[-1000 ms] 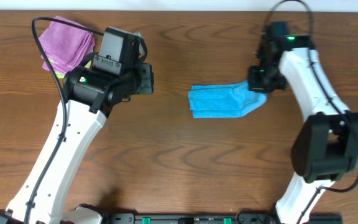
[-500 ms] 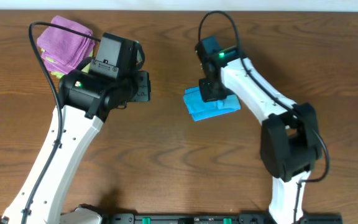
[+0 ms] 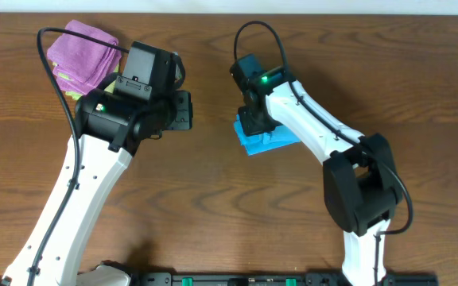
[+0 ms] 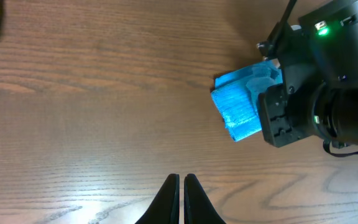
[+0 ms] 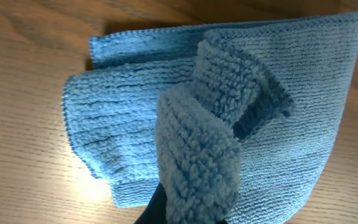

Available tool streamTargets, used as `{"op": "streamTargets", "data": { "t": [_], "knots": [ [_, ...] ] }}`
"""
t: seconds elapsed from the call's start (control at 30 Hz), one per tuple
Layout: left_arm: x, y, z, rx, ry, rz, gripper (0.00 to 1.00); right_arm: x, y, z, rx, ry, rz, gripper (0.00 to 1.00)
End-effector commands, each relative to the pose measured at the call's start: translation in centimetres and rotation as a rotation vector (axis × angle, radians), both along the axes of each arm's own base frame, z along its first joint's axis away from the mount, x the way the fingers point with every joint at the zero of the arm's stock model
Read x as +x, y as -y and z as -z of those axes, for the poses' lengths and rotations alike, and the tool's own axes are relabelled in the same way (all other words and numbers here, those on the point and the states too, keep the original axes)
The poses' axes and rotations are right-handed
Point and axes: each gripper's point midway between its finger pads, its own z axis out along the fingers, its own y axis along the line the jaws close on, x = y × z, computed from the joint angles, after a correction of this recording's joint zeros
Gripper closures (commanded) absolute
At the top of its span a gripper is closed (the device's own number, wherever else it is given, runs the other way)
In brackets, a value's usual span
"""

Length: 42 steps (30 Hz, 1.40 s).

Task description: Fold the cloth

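Sky-blue microfibre cloth [image 3: 266, 142] sits mid-worktop as a small folded packet on the brown wood-grain worktop [image 3: 213, 206]. It is well apart from the purple folded cloth [image 3: 82, 56] at the far left corner, which has a light green cloth [image 3: 69, 87] peeking out under it.

Right pincer [image 3: 254, 125] is directly over the blue packet's left part, clenched on the cloth. In the right wrist view a thick loop of the towel [image 5: 197, 155] rises off the flat layers up to the fingers. The fingertips themselves are mostly hidden by pile.

Left pincer [image 4: 181, 186] is clenched with fingers pressed together and nothing between them. It hangs over bare wood to the left of the cloth, not touching it.
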Motion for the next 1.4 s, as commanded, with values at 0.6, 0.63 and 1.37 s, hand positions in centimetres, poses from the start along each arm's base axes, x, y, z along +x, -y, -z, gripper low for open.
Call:
{"op": "streamTargets", "data": {
  "t": [0.6,0.63,1.37],
  "knots": [
    [3.1,-3.1,3.0,-0.062,-0.018,-0.088,0.68,-0.1,-2.6,-2.9,0.353,-0.087,-0.048,0.48],
    [3.2,-2.7,4.3,-0.078,-0.047,-0.075,0.66,0.1,-2.6,-3.5,0.380,-0.082,-0.062,0.46],
    [2.4,11.9,21.4,-0.453,-0.331,0.137,0.05,5.6,10.3,-1.2,0.327,-0.021,0.180,0.99]
  ]
}}
